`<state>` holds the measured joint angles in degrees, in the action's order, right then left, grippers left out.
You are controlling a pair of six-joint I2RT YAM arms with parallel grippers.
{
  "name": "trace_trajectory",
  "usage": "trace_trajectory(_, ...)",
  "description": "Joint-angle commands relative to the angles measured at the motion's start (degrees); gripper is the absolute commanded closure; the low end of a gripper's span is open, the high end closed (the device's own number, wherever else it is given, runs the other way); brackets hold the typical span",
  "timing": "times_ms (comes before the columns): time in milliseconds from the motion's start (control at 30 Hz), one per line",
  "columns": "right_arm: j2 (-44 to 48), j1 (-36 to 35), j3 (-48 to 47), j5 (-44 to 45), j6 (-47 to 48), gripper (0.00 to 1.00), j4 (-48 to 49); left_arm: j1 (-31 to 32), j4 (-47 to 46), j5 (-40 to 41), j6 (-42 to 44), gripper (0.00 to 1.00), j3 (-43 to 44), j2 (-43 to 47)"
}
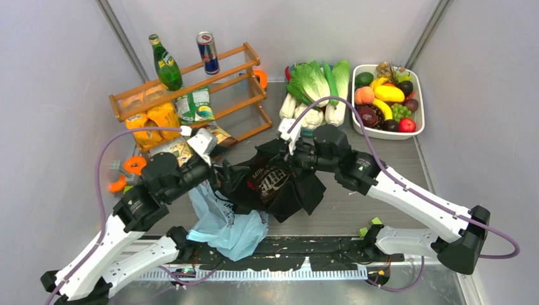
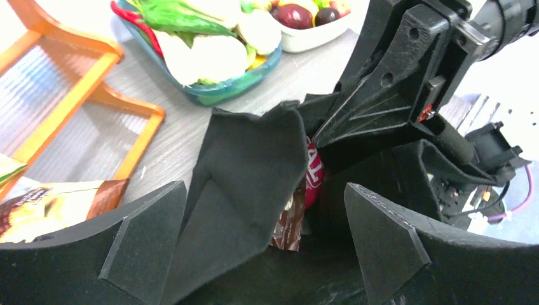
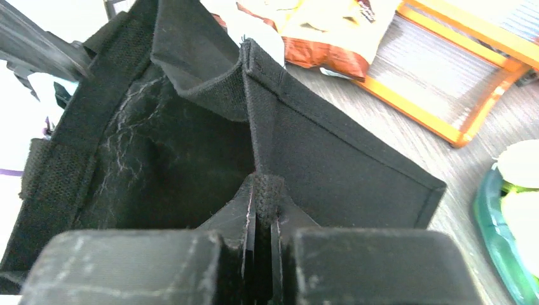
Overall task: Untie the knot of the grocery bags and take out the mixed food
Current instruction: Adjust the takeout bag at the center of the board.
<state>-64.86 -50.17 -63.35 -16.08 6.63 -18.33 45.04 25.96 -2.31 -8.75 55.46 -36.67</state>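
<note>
- I'm looking into a robotics lab test cell, not a home or a shop: plain pale walls [image 1: 51, 76] box in a small grey bench [image 1: 356, 210] on three sides
- Two robot arms, the left arm [image 1: 102, 244] and the right arm [image 1: 413, 198], have their bases at the bench's near edge, with purple cables [image 1: 96, 181] looping loose
- The groceries I see are laid out like props: a wooden rack [image 1: 238, 58], a white tray [image 1: 380, 135] of fruit, vegetables [image 1: 314, 82], a black tote [image 1: 299, 190]
</note>
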Motion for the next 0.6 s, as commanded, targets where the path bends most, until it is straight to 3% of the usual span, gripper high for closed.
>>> trace_trajectory(0,0.29,-4.19,2.67,4.0,-5.59,0.95,8.74,0.14,0.14,-4.77,2.23,0.0,0.69,-3.3)
trace_trajectory(333,2.42,-4.8,-1.51,18.75,0.03,0.95,3.11,0.19,-5.25,-10.16,3.5,0.01,-0.42,-10.57)
trace_trajectory(400,3.55,-4.3,-2.79,21.39,2.49,0.95,1.01,0.31,-5.76,-8.6,4.16,0.25,0.47,-13.85)
trace_trajectory(433,4.45,-3.39,-3.46,22.94,3.34,0.95,-0.37,0.5,-6.45,-7.36,4.34,0.56,1.48,-15.41)
trace_trajectory(467,4.99,-2.71,-3.76,23.6,4.69,0.95,-1.09,0.69,-6.67,-6.51,4.36,0.78,2.61,-17.12)
trace_trajectory(500,6.1,-0.73,-4.38,24.48,5.31,0.95,-2.37,0.99,-7.42,-5.98,4.16,0.94,3.63,-18.47)
trace_trajectory(533,6.65,0.46,-4.75,24.67,6.28,0.95,-3.09,1.32,-8.77,-5.77,3.8,1.0,4.56,-19.69)
trace_trajectory(567,7.77,3.18,-5.79,24.62,6.73,0.95,-4.45,1.77,-10.84,-5.72,3.55,1.0,5.37,-20.66)
